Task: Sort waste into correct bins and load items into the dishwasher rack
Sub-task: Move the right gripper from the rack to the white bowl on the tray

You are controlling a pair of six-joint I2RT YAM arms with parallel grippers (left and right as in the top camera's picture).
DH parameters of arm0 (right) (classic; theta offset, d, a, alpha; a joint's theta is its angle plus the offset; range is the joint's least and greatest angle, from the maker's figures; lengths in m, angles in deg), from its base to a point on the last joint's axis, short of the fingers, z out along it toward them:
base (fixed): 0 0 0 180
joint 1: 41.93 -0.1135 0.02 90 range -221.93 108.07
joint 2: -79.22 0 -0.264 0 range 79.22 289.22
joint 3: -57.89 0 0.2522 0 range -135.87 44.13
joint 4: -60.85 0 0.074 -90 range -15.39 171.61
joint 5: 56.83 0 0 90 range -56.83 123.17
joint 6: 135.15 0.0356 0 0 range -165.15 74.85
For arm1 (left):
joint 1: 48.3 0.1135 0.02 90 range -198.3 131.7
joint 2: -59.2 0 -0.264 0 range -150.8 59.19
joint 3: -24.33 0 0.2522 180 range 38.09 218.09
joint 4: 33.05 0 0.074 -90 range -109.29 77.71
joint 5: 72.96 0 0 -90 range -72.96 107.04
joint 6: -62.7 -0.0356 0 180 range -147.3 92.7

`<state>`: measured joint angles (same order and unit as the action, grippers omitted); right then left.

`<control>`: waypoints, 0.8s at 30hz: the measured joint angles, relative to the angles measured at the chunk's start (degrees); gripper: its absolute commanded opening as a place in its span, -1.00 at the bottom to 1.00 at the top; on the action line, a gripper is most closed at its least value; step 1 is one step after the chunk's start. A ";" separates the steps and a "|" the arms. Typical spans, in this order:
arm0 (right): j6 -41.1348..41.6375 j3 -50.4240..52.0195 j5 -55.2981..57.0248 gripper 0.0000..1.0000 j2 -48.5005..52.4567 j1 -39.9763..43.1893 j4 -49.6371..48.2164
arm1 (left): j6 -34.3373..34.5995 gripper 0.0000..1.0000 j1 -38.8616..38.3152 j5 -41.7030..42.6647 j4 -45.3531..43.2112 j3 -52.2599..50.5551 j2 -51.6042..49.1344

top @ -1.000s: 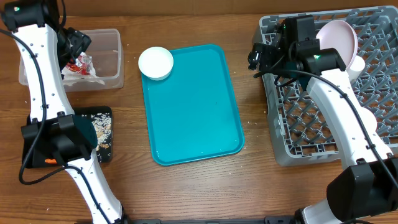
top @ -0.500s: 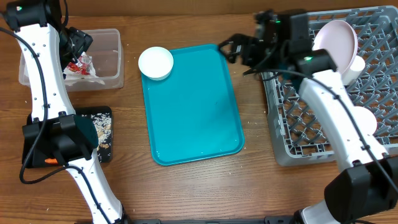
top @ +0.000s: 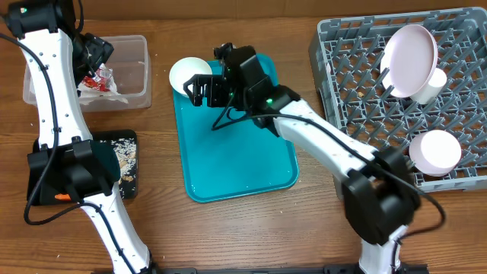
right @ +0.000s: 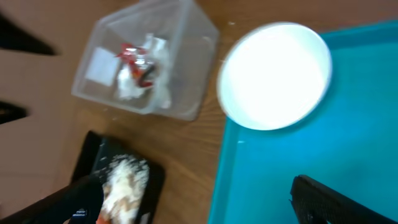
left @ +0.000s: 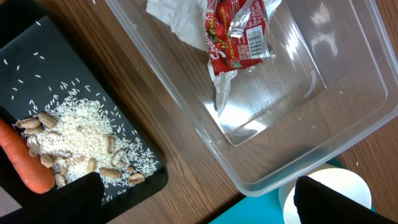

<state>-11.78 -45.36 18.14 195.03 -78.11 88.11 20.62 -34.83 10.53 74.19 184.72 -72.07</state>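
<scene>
A small white bowl [top: 190,76] sits at the far left corner of the teal tray [top: 243,160]. My right gripper [top: 204,90] hovers just right of the bowl, open and empty; in the right wrist view [right: 205,202] the bowl [right: 277,74] lies ahead of it. My left gripper [top: 94,52] is open and empty above the clear tub [top: 135,76], which holds the white napkin [left: 180,15] and red wrapper [left: 239,34]. The black tray [top: 125,183] holds beige scraps [left: 81,149] and the carrot [left: 25,165]. The grey rack [top: 358,114] holds the plate [top: 411,49], the cup [top: 436,80] and a bowl [top: 435,150].
The teal tray is bare apart from the bowl. Bare wooden table [top: 160,228] lies between the tray and the bins, and a narrow strip separates the tray from the rack. My right arm [top: 319,137] stretches across the tray.
My right arm has swung left from the rack, across the teal tray, to the white bowl. The left arm has not moved.
</scene>
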 measured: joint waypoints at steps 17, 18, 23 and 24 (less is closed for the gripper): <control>2.19 -21.18 0.04 0.99 17.44 5.01 13.11 | 0.00 0.99 0.00 0.00 0.00 0.00 0.00; 2.21 -21.18 0.04 0.99 18.12 4.90 13.22 | 0.00 1.00 0.00 0.00 0.00 0.00 0.00; 2.25 -21.18 0.96 0.99 21.11 4.15 13.33 | 0.00 1.00 0.00 0.00 0.00 0.00 0.00; 2.23 -21.18 1.18 0.99 21.40 3.96 13.33 | 0.00 1.00 0.02 0.00 0.00 0.00 0.00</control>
<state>-9.56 -66.54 19.32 216.42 -74.16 101.44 20.62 -34.81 10.53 74.19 184.72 -72.07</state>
